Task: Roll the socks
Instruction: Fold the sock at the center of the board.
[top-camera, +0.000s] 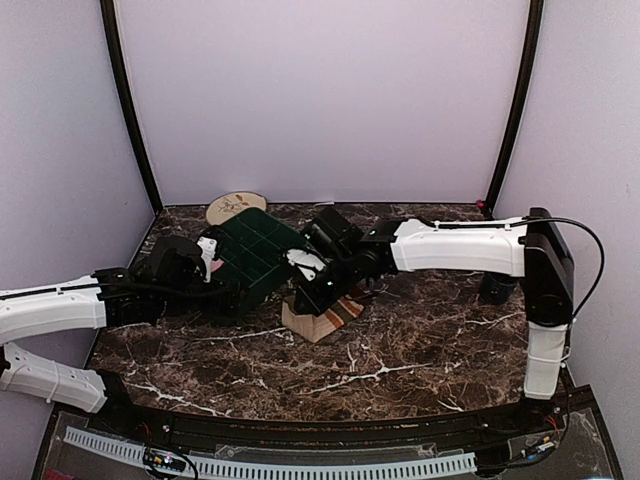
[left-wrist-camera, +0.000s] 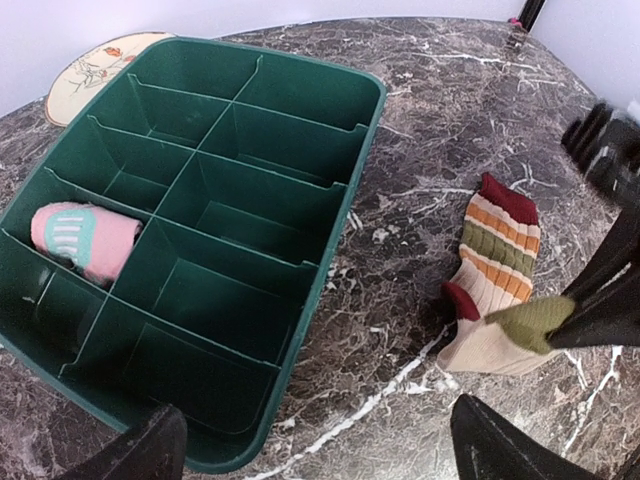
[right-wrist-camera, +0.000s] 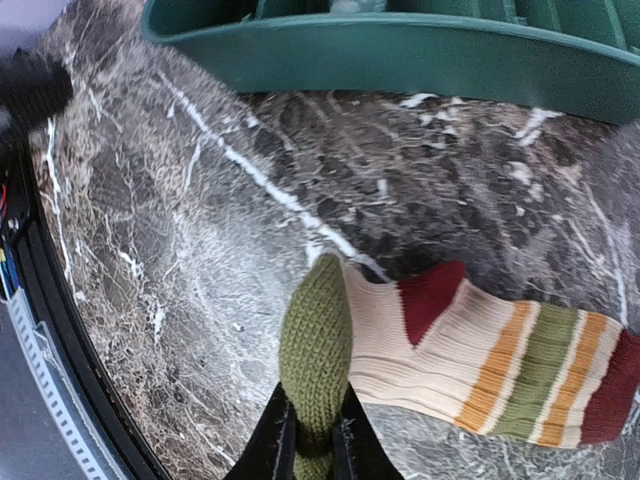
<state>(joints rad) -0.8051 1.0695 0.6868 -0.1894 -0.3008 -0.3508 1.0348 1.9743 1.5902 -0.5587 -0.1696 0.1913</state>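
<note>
Bench: dark brown marble bench (top-camera: 420, 350) with white veins; it carries everything below.
Green tray: a dark green plastic tray (left-wrist-camera: 360, 150) split into compartments sits on the far-left part of the bench.
Plate: a round beige patterned plate (left-wrist-camera: 85, 75) lies at the far edge of the bench, just behind the tray's far corner.
Pink sock: the pink sock (left-wrist-camera: 85, 238), fabric with a mint-green and white patch, lies bundled in one compartment along the tray's left wall, as the left wrist view shows it.
Tan sock: the tan sock (right-wrist-camera: 480, 350), ribbed fabric with a maroon, orange and olive striped cuff and a maroon heel, lies on the bare marble near the middle of the bench. It is just off the tray's near-right side and does not touch it. Its cuff and leg lie flat.
Sock toe: the olive-green knitted toe (right-wrist-camera: 315, 340) is bent up away from the flat part of the tan sock.
Right fingers: the right fingers (right-wrist-camera: 338, 450) are pressed close together and pinch the tip of the olive toe. Nothing else is between them.
Left fingers: the left fingers (left-wrist-camera: 490, 440) are spread wide and hold nothing. They hang above the near end of the tray and the marble beside it, clear of both socks.
Arms: the left arm reaches in from the left edge of the bench, and the right arm reaches in from the right edge toward the middle.
</note>
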